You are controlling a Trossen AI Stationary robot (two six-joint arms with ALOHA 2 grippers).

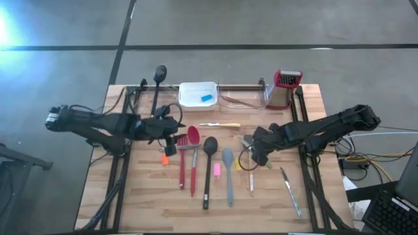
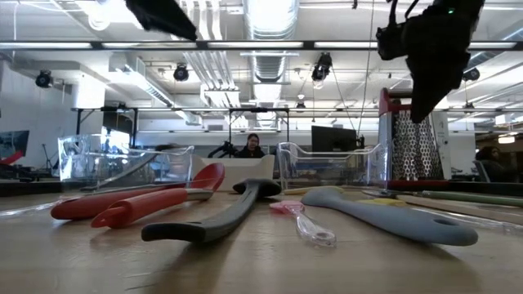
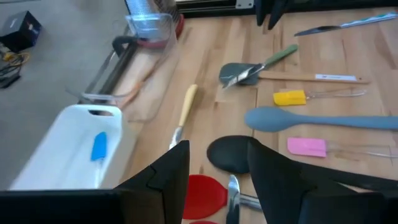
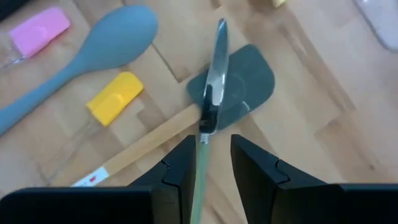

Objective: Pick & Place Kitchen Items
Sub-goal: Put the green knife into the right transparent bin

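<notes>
right claw (image 4: 208, 165) parted, not gripping, straddling the green-handled knife (image 4: 213, 81) that lies across the grey spatula (image 4: 245, 78). step: pre-grasp. next: drop and clamp the handle. left claw (image 3: 217, 171) parted, empty, over the red utensils.

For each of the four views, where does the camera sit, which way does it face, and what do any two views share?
High: overhead, straight down on the table and both arms.
Low: at tabletop height, level past the utensils into the room; arm parts hang from above.
Left wrist: past the left tool toward the white tray.
Right wrist: past the right tool down on a green-handled knife lying across a grey spatula.
Shared: both wrist views show the grey spoon and yellow block.
</notes>
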